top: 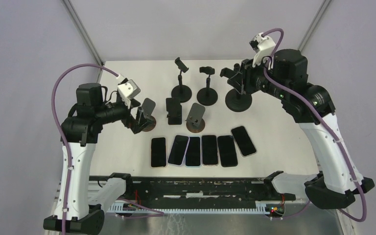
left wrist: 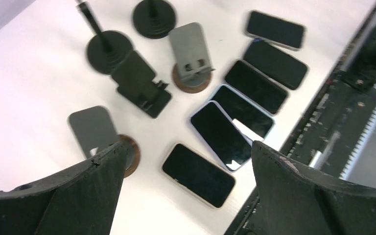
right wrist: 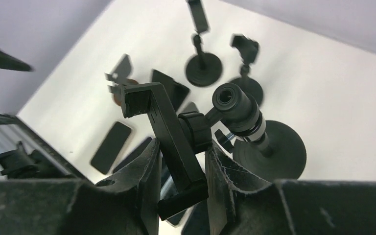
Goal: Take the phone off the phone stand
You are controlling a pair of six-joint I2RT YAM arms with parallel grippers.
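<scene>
Several black phones [top: 209, 150] lie flat in a row near the table's front; they also show in the left wrist view [left wrist: 198, 174]. No stand visibly holds a phone. My right gripper [top: 235, 78] is shut on the empty black clamp [right wrist: 169, 129] of a pole stand with a round base [top: 238, 102] at the back right. My left gripper [top: 139, 120] is open and empty, well higher than a grey plate stand on a brown base [top: 148, 111]. In the left wrist view that stand [left wrist: 94, 129] sits just past my left finger [left wrist: 78, 191].
A black folding stand [top: 173, 110] and a second grey stand [top: 195, 117] sit mid-table. Two thin pole stands [top: 181, 89] [top: 207, 93] stand behind them. A black rail [top: 200, 188] runs along the front edge.
</scene>
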